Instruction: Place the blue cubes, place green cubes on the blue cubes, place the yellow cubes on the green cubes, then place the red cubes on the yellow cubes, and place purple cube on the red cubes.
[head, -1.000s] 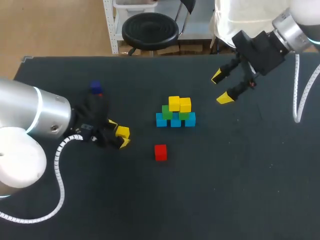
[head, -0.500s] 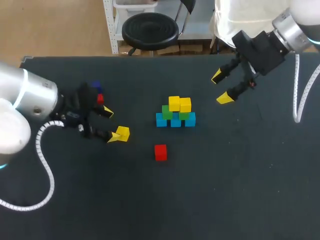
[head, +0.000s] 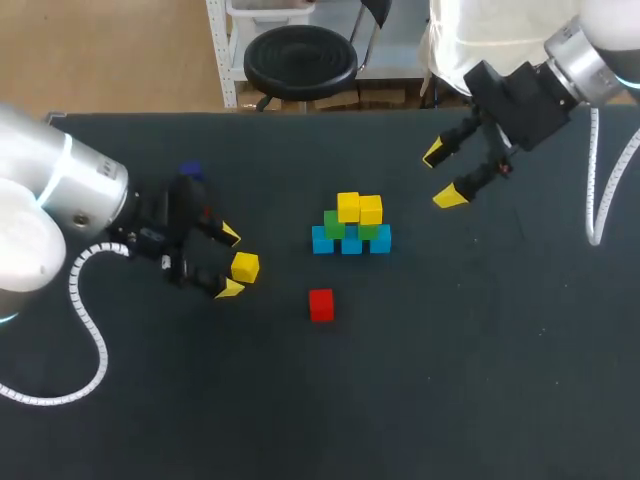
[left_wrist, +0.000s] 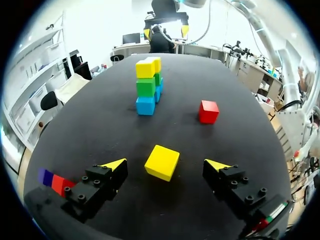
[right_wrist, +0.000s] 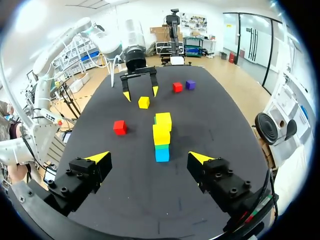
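Two yellow cubes (head: 359, 209) are already sitting on the green cubes (head: 335, 222), which are resting on the row of blue cubes (head: 351, 241) at the centre of the frame, so we are judging the yellow layer to be one piece short. That piece, the loose yellow cube (left_wrist: 162, 162), is lying flat on the worktop (head: 480, 350) left of centre, well apart from the stack. We are holding our left pincer (head: 230, 262) low by it with the jaws spread wide, a tip to either side and neither touching, since we are lining up to close on it squarely. Our right pincer (head: 443, 175) is hanging wide open and empty at the upper right, standing clear of the stack. One red cube (head: 321, 304) is waiting just below the stack. Another red cube (left_wrist: 59, 183) and the purple cube (left_wrist: 46, 176) are sitting side by side outside one finger of the left pincer, and we are taking these to be meant for the upper layers
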